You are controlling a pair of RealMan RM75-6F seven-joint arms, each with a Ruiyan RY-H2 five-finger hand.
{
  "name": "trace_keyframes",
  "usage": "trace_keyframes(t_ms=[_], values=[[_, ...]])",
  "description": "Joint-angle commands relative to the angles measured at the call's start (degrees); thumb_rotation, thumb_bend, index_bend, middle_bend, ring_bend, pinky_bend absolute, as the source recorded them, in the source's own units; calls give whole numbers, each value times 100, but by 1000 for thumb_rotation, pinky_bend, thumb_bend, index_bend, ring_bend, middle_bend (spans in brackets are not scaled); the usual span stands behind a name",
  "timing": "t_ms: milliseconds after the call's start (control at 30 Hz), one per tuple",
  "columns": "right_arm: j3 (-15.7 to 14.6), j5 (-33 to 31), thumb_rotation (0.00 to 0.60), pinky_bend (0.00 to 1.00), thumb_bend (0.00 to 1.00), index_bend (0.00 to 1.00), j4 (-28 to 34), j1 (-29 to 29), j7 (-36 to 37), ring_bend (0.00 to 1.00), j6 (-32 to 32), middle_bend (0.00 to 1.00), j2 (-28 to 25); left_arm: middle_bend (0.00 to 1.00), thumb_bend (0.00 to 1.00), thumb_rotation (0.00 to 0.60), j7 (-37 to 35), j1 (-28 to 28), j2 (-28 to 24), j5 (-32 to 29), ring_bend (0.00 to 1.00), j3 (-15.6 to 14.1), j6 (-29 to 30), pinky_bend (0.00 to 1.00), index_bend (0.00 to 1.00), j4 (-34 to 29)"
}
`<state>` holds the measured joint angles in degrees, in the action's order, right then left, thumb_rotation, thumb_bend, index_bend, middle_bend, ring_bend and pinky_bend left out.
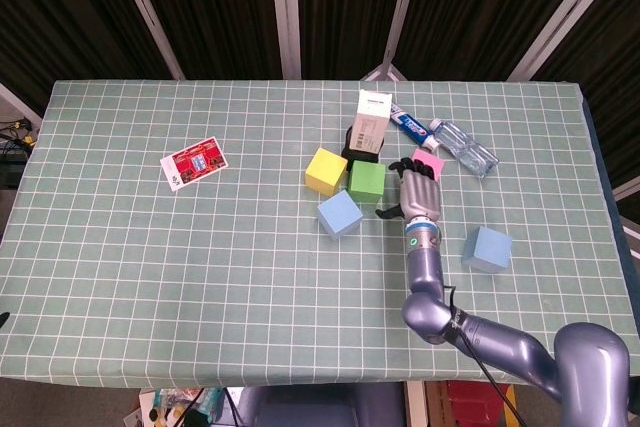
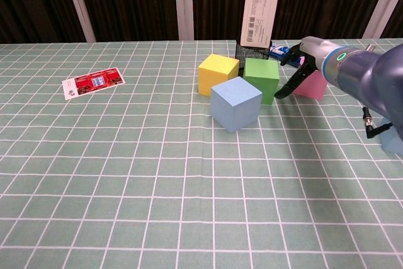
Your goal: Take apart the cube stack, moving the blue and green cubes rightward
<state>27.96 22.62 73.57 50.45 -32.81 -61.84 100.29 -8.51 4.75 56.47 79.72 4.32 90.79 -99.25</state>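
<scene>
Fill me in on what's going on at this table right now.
The robot's right hand is working at a cluster of foam cubes, fingers spread and holding nothing, just right of the green cube. That green cube sits flat on the checked tablecloth, with the yellow cube to its left and a blue cube in front. No cube is stacked now. A second blue cube lies further right. The left hand is out of view.
</scene>
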Motion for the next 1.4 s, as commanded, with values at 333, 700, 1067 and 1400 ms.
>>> trace_keyframes(t_ms=[333, 700, 1067, 1400], values=[[124, -267, 600, 0, 98, 267, -333, 95, 82, 0, 342, 119, -13, 0, 183, 600, 186, -48, 40, -16, 0, -9, -64, 0, 168, -56], [184, -312, 600, 0, 98, 264, -410, 383, -21, 0, 232, 87, 150, 0, 183, 600, 240, -113, 17, -108, 0, 5, -195, 0, 171, -99], [217, -402, 600, 0, 98, 236, -655, 646, -134, 0, 251, 54, 405, 0, 183, 600, 292, -162, 1, -196, 0, 12, -303, 0, 177, -137], [266, -132, 600, 0, 122, 427, -746, 748, 73, 86, -35, 240, 692, 0, 183, 600, 260, -214, -34, -239, 0, 15, -411, 0, 177, -144]])
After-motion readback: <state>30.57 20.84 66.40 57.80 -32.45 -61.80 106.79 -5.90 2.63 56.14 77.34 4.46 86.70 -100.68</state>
